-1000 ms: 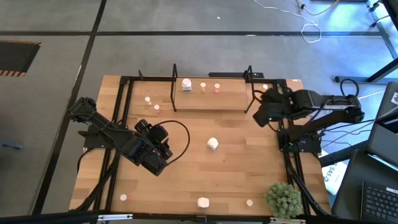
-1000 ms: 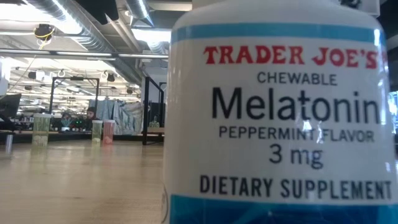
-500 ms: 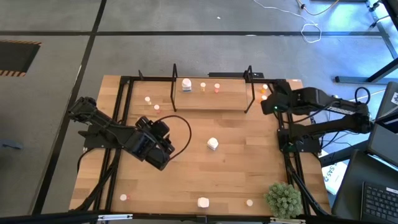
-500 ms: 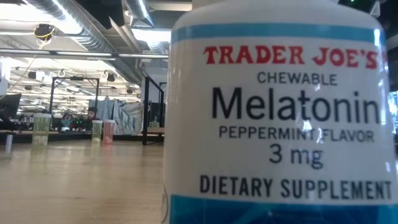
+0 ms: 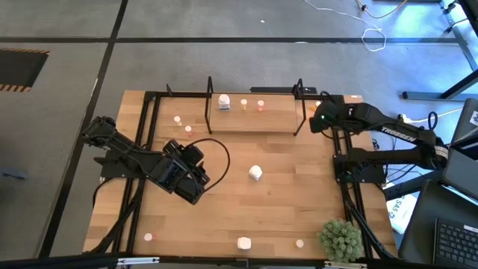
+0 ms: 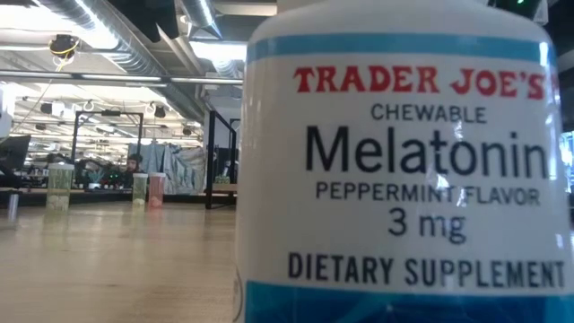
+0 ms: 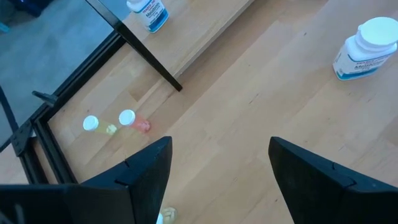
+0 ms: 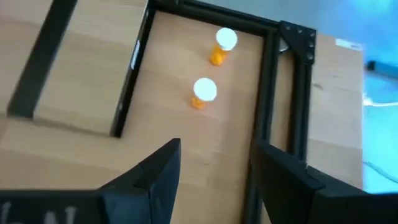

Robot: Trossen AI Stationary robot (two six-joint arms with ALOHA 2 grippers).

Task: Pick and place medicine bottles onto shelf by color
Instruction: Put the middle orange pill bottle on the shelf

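Hovering beside the shelf's (image 5: pixel 254 118) right end, the right claw (image 8: pixel 214 168) is being held spread and empty near two orange bottles (image 8: pixel 205 92); the left claw (image 7: pixel 214 165) is being held spread above the tabletop (image 5: pixel 284 187).

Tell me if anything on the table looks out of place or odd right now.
One white bottle stands right against the low camera, filling most of that view and hiding much of the table. Otherwise the bottles all look upright, nothing spilled; three stand on the shelf.
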